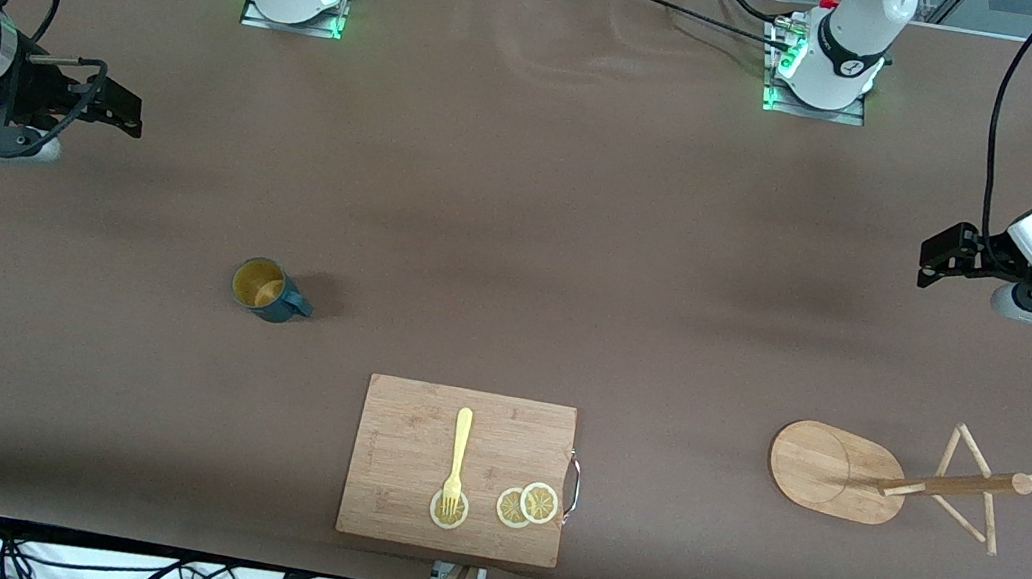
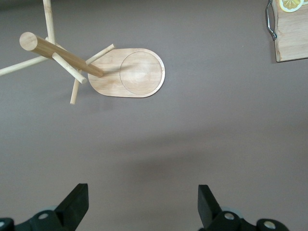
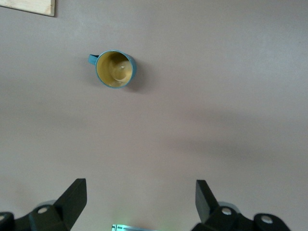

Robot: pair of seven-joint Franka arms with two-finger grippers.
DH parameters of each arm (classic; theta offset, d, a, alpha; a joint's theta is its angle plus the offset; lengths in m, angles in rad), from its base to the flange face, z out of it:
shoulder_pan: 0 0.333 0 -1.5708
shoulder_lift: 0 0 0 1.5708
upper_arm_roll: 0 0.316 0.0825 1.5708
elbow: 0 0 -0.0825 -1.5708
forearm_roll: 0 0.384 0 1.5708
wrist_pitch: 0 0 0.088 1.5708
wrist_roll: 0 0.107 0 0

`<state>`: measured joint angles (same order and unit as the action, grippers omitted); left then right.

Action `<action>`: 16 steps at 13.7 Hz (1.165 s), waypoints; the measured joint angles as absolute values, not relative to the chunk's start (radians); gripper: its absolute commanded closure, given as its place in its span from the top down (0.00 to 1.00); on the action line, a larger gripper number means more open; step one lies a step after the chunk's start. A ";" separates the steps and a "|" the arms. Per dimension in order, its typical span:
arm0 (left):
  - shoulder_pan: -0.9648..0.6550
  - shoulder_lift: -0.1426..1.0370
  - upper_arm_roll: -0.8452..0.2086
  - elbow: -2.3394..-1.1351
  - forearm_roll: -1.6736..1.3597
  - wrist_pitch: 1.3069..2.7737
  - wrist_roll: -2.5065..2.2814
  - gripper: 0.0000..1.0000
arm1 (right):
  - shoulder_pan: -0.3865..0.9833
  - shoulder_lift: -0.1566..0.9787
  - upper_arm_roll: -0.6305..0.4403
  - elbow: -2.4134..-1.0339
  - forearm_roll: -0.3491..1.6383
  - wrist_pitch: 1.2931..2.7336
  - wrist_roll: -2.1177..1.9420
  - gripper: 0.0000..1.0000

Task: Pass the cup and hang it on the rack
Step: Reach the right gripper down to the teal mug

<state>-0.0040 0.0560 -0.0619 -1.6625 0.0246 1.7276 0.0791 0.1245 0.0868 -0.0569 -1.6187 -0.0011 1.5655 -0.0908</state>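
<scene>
The dark teal cup [image 1: 272, 290] stands upright on the brown table toward the right arm's end, its tan inside showing; it also shows in the right wrist view [image 3: 114, 69]. The wooden rack [image 1: 839, 471] stands upright toward the left arm's end, with its pole and pegs bare; the left wrist view shows it too [image 2: 127, 72]. My right gripper [image 1: 132, 114] is open and empty over bare table, apart from the cup; its own view shows it as well [image 3: 140, 199]. My left gripper [image 1: 934, 258] is open and empty over bare table, apart from the rack, and is seen in its own view [image 2: 143, 202].
A bamboo cutting board [image 1: 414, 437] lies at the table's middle, nearer the front camera than the cup. It carries a yellow fork [image 1: 459, 453] and three lemon slices [image 1: 526, 505]. A metal handle [image 1: 573, 484] sticks out on its rack side. The arm bases stand along the table's back edge.
</scene>
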 measured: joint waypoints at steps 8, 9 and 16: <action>-0.004 0.056 -0.062 -1.662 0.025 1.728 0.079 1.00 | 0.124 0.158 -0.057 -1.708 0.027 1.761 -0.089 1.00; -0.004 0.056 -0.062 -1.662 0.025 1.728 0.079 1.00 | 0.124 0.190 -0.057 -1.714 0.027 1.810 -0.088 1.00; -0.004 0.056 -0.062 -1.662 0.025 1.728 0.079 1.00 | 0.135 0.444 -0.048 -1.700 0.036 2.090 0.001 1.00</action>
<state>-0.0040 0.0562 -0.0619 -1.6617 0.0246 1.7276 0.0791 0.1352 0.4440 -0.0477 -1.6999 0.0363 2.0905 0.0006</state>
